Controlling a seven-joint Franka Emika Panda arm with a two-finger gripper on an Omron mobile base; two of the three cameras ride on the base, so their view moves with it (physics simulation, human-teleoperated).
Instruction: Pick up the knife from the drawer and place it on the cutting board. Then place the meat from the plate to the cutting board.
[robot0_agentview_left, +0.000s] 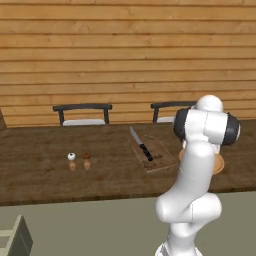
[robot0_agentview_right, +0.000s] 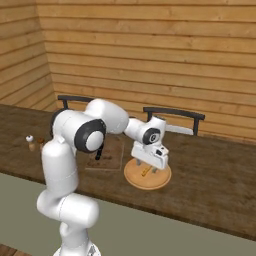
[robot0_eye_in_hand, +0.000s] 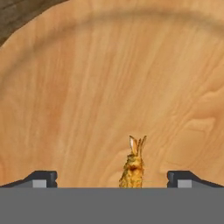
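Note:
The knife (robot0_agentview_left: 142, 145) lies on the dark brown cutting board (robot0_agentview_left: 159, 156), its black handle toward me and its blade pointing away. To the right of the board sits the round tan plate (robot0_agentview_right: 161, 181), mostly hidden behind my arm in the left base view (robot0_agentview_left: 219, 165). A small golden-brown piece of meat (robot0_eye_in_hand: 134, 168) stands on the plate (robot0_eye_in_hand: 109, 87). My gripper (robot0_eye_in_hand: 112, 179) is open and hangs low over the plate (robot0_agentview_right: 149, 171), one fingertip on each side of the meat, which it does not touch. A pale grey-green drawer corner (robot0_agentview_left: 14, 239) shows at the lower left.
Two small shakers (robot0_agentview_left: 79, 161) stand on the dark wooden counter left of the board. Two dark chairs (robot0_agentview_left: 82, 112) (robot0_agentview_right: 175, 117) stand behind the counter against a wooden plank wall. My arm's elbow covers part of the cutting board (robot0_agentview_right: 114, 156) in the right base view.

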